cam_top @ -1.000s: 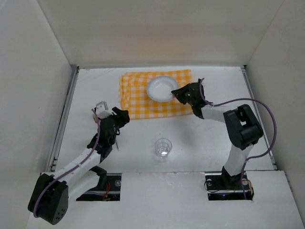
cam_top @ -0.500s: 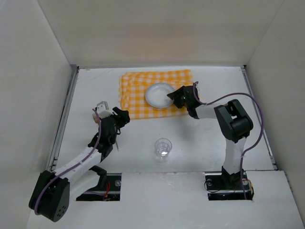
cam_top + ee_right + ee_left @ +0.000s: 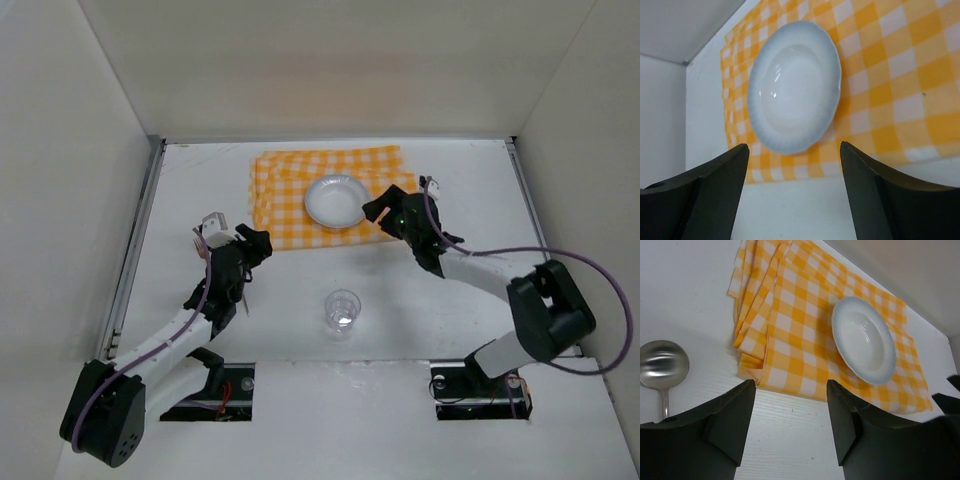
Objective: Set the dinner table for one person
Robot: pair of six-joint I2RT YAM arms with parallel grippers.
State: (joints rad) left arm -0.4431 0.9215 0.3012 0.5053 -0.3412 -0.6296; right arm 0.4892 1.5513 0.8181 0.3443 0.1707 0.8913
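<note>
— State of the right gripper (image 3: 378, 203)?
— Spread wide, gripping nothing. Poised above the large flat matte white dinner table (image 3: 430, 300), at the right edge of a yellow-and-white checked cloth (image 3: 285, 190).

— And straight ahead of its fingers?
— A round, shallow white plate with a scalloped rim (image 3: 792, 97), lying on the cloth. Framed between both fingers in the wrist view, just beyond the tips. Not touching the rim.

— And the left gripper (image 3: 790, 385)?
— About half open and also empty. Same table underneath, with the near edge of the cloth just ahead and the plate farther ahead, to the right.

— Anything else close by?
— A silvery metal spoon (image 3: 662, 365) off to the left of the left finger, flat on the table, with its handle hidden beneath that finger. Also a clear drinking glass (image 3: 342, 311), upright, behind and to the right of that gripper, apart from the cloth.
</note>
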